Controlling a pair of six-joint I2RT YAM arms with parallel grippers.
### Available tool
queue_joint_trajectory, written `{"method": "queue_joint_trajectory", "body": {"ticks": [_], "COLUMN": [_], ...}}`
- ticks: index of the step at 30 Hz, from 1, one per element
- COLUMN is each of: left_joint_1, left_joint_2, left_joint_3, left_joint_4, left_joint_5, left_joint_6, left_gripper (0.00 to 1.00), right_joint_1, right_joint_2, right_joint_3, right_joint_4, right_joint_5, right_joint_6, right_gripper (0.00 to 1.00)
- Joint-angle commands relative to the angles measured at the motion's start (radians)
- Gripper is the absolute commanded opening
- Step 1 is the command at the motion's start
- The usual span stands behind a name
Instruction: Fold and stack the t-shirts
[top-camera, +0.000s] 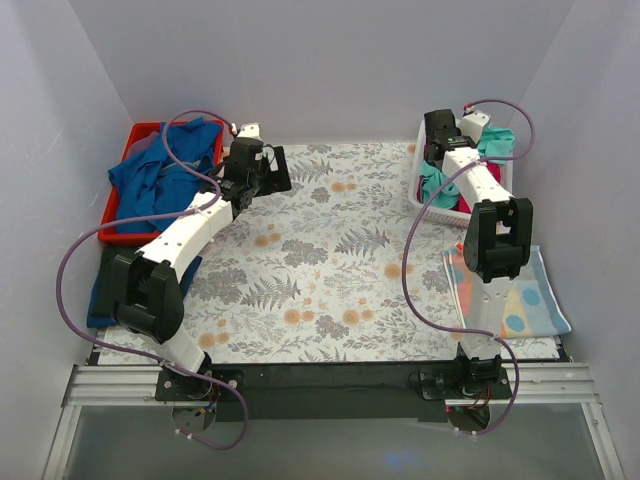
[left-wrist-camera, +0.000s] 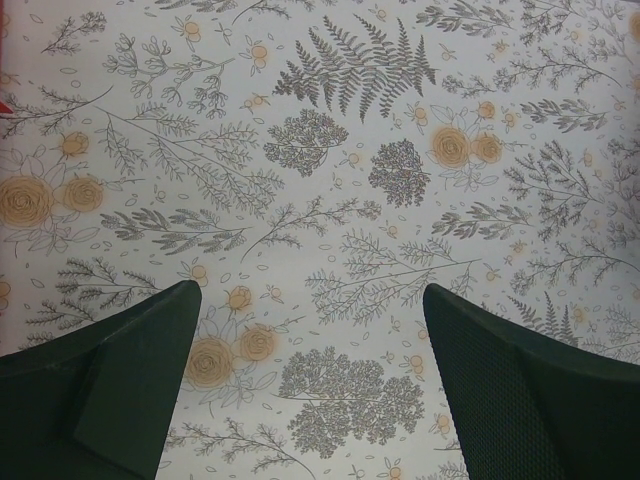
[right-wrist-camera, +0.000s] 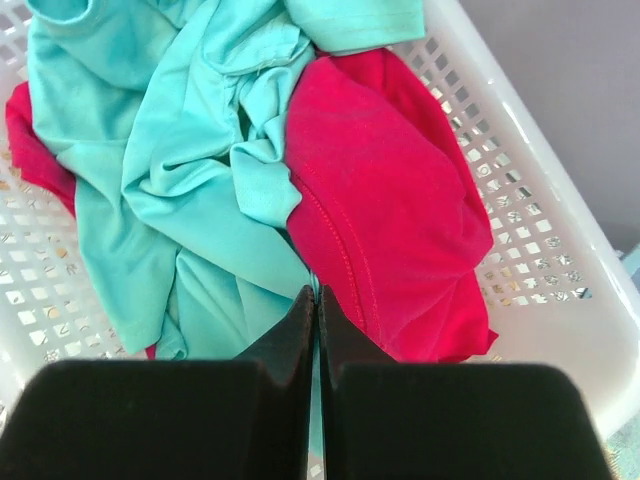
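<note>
A crumpled teal t-shirt (right-wrist-camera: 180, 180) and a crimson-pink t-shirt (right-wrist-camera: 390, 220) lie together in a white perforated basket (right-wrist-camera: 530, 220) at the back right of the table (top-camera: 420, 195). My right gripper (right-wrist-camera: 317, 292) is down in the basket, shut, with a thin fold of the teal t-shirt pinched between its fingertips where the two shirts meet. My left gripper (left-wrist-camera: 312, 295) hangs open over the bare floral tablecloth (left-wrist-camera: 330, 180) with nothing between its fingers (left-wrist-camera: 130, 370). In the top view the left gripper (top-camera: 275, 170) is at the back left.
A red tray (top-camera: 130, 135) at the back left holds loose blue t-shirts (top-camera: 160, 180). A dark blue folded piece (top-camera: 100, 290) lies at the left edge under the left arm. A spotted patchwork cloth (top-camera: 530, 300) lies at the front right.
</note>
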Motion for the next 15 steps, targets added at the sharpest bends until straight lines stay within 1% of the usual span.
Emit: {"method": "queue_joint_trajectory", "body": {"ticks": [1, 2, 3, 5, 6, 8, 9, 10, 12, 15], "left_joint_1": [0.004, 0.005, 0.004, 0.005, 0.004, 0.004, 0.005, 0.004, 0.004, 0.004], "left_joint_2": [-0.044, -0.044, -0.046, -0.048, -0.048, -0.049, -0.049, -0.049, -0.049, -0.051], "left_joint_3": [-0.014, -0.014, -0.014, -0.014, -0.015, -0.017, -0.018, -0.020, -0.023, -0.027], "left_joint_4": [0.002, 0.002, 0.002, 0.002, 0.002, 0.002, 0.002, 0.002, 0.002, 0.002], "left_joint_5": [0.013, 0.013, 0.013, 0.013, 0.013, 0.010, 0.010, 0.010, 0.012, 0.012], "left_joint_6": [0.000, 0.000, 0.000, 0.002, 0.002, 0.003, 0.003, 0.003, 0.003, 0.003], "left_gripper": [0.93, 0.93, 0.93, 0.93, 0.93, 0.93, 0.93, 0.93, 0.93, 0.93], "right_joint_1": [-0.004, -0.004, -0.004, -0.004, -0.004, -0.005, -0.007, -0.007, -0.015, -0.038], "right_joint_2": [-0.048, -0.045, -0.037, -0.039, -0.039, -0.039, -0.036, -0.034, -0.028, -0.013], "right_joint_3": [0.025, 0.025, 0.024, 0.010, -0.004, -0.016, -0.021, -0.033, -0.050, -0.070], "right_joint_4": [0.003, 0.006, 0.006, 0.006, 0.006, 0.006, 0.006, 0.006, 0.006, -0.006], "right_joint_5": [0.072, 0.068, 0.063, 0.055, 0.054, 0.048, 0.045, 0.034, 0.025, -0.011], "right_joint_6": [0.023, 0.020, 0.015, 0.017, 0.017, 0.015, 0.012, 0.012, 0.015, 0.047], "right_gripper": [0.05, 0.12, 0.26, 0.37, 0.44, 0.50, 0.56, 0.58, 0.62, 0.64]}}
